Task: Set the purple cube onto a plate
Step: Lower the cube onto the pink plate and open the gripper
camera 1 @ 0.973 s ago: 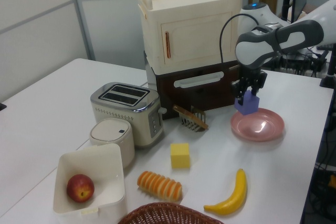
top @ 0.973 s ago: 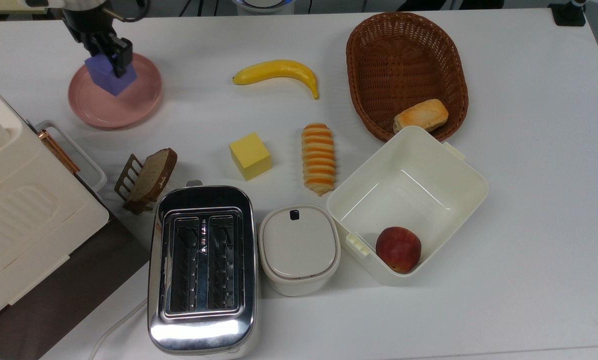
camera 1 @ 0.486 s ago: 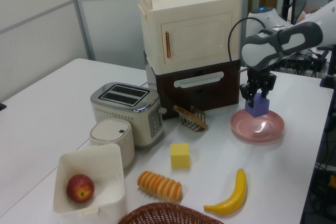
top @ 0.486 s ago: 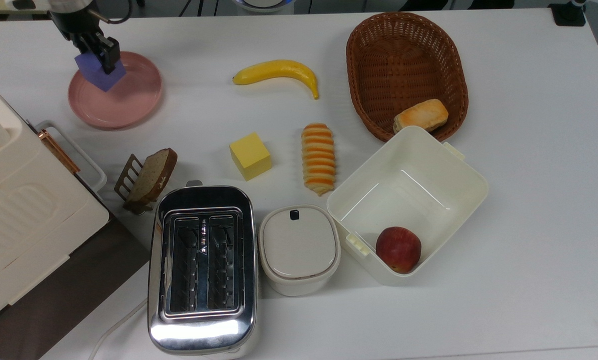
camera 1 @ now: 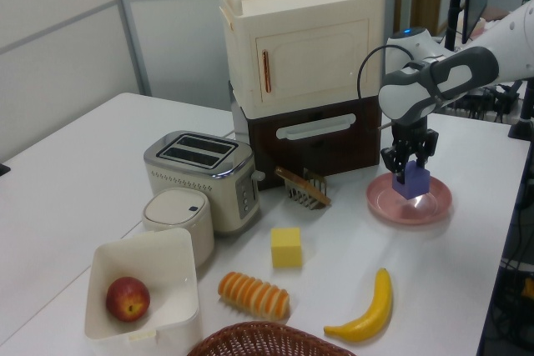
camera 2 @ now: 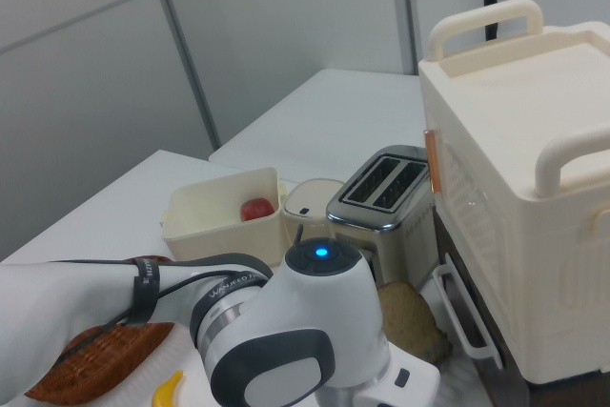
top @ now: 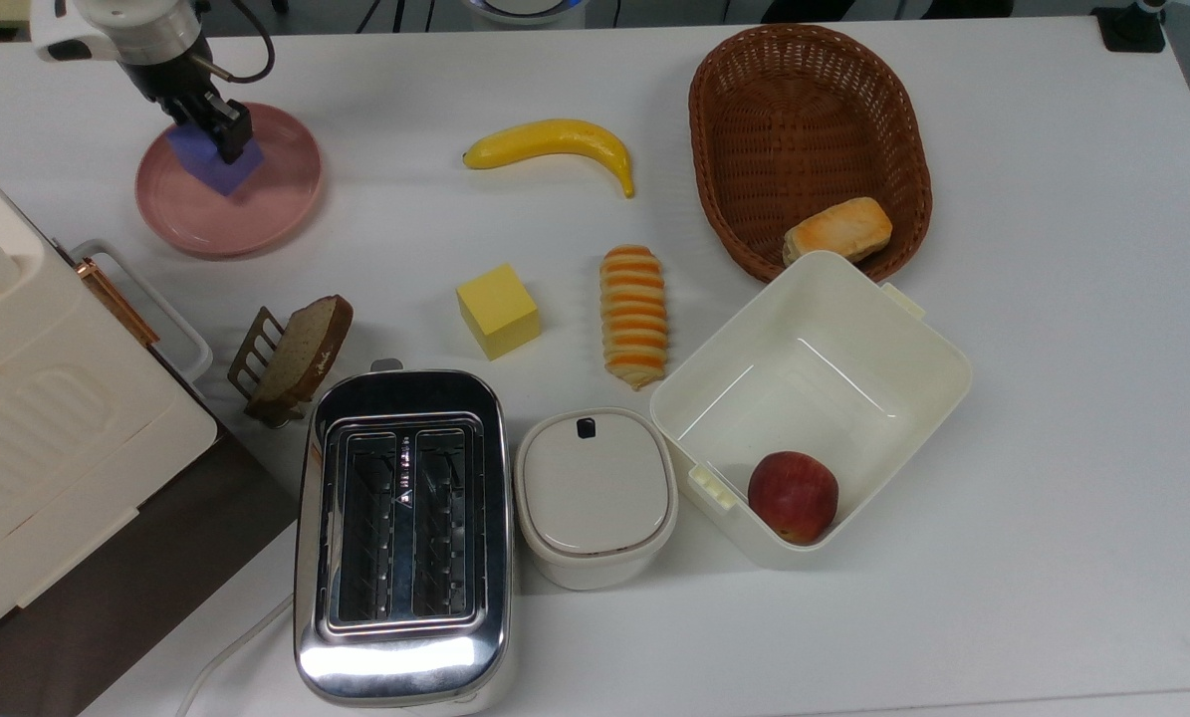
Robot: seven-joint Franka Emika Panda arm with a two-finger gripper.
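The jaws [top: 218, 129] are gripping the purple cube [top: 214, 159] from above, one finger [camera 1: 402, 164] on each side of it. The cube is sitting low over the pink plate [camera 1: 409, 200], toward the plate's rim nearest the top view's upper left; it is still a little above the plate, not touching it. The yellow cube [top: 497, 310] is lying well apart on the white bench [top: 1053, 349].

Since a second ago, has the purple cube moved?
Yes. The cube, held in the claw, has come down toward the plate in the left view.
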